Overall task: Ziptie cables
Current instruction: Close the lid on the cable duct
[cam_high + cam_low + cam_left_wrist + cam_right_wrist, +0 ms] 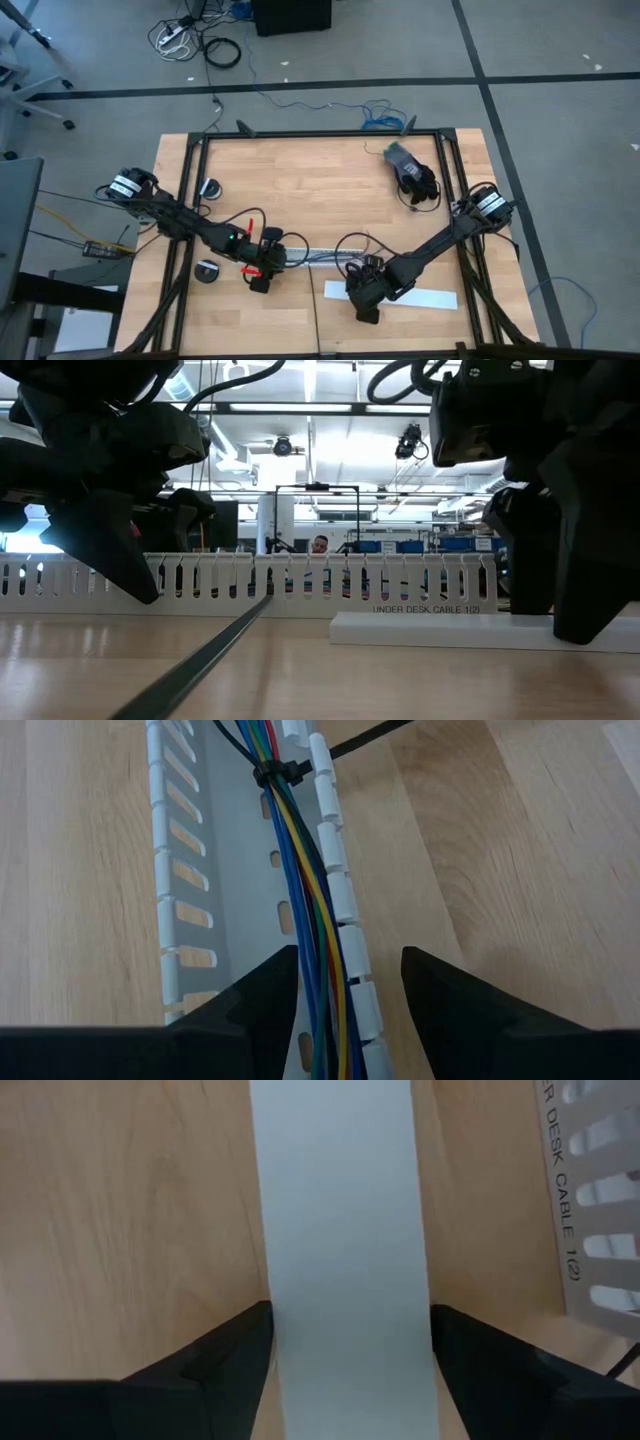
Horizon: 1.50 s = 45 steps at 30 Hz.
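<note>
Cables (300,910) lie inside white channel (180,870), ziptie (283,772) already cinched round bundle, tail trailing over surface (80,870). Left claw (348,982) open, straddling bundle. Right claw (350,1342) open astride white cover strip (335,1210), likely for closing channel.

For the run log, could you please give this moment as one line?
left hand: open astride thin coloured cables | thin black ziptie: looped round cables | right hand: open astride flat white plastic strip
</note>
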Available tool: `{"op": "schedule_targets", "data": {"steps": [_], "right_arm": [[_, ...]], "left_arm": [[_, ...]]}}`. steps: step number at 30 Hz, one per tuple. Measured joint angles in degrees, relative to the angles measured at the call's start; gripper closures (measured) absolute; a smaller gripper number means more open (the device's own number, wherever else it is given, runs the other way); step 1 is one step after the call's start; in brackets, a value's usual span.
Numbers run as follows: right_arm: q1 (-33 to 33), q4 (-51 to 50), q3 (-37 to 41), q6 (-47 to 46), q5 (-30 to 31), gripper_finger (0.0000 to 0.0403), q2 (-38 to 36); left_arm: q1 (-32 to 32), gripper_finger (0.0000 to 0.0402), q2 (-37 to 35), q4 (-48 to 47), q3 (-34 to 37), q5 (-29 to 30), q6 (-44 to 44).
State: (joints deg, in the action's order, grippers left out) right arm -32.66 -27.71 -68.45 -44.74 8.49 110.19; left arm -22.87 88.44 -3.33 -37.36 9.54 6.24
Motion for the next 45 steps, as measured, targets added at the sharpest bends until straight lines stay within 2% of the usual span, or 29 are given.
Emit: {"op": "schedule_targets", "data": {"steps": [9, 16, 22, 45], "right_arm": [[-1.4, 0.1, 0.1, 0.1, 2.0, 0.0149, 0.1], [-2.2, 0.3, 0.2, 8.5, 4.8, 0.0136, 0.3], [-2.2, 0.2, 0.2, 12.5, 5.1, 0.0146, 0.3], [-2.1, -0.5, -1.6, 11.5, 5.4, 0.0205, 0.4]], "left_arm": [[0.0, 0.0227, 0.0, 0.0, 0.0, 0.0, 0.0], [0.0, 0.0227, 0.0, 0.3, 0.0, 0.0, 0.4], [0.0, 0.0227, 0.0, 0.3, 0.0, 0.0, 0.7], [0.0, 0.0227, 0.0, 0.2, 0.0, 0.0, 1.2]]}}
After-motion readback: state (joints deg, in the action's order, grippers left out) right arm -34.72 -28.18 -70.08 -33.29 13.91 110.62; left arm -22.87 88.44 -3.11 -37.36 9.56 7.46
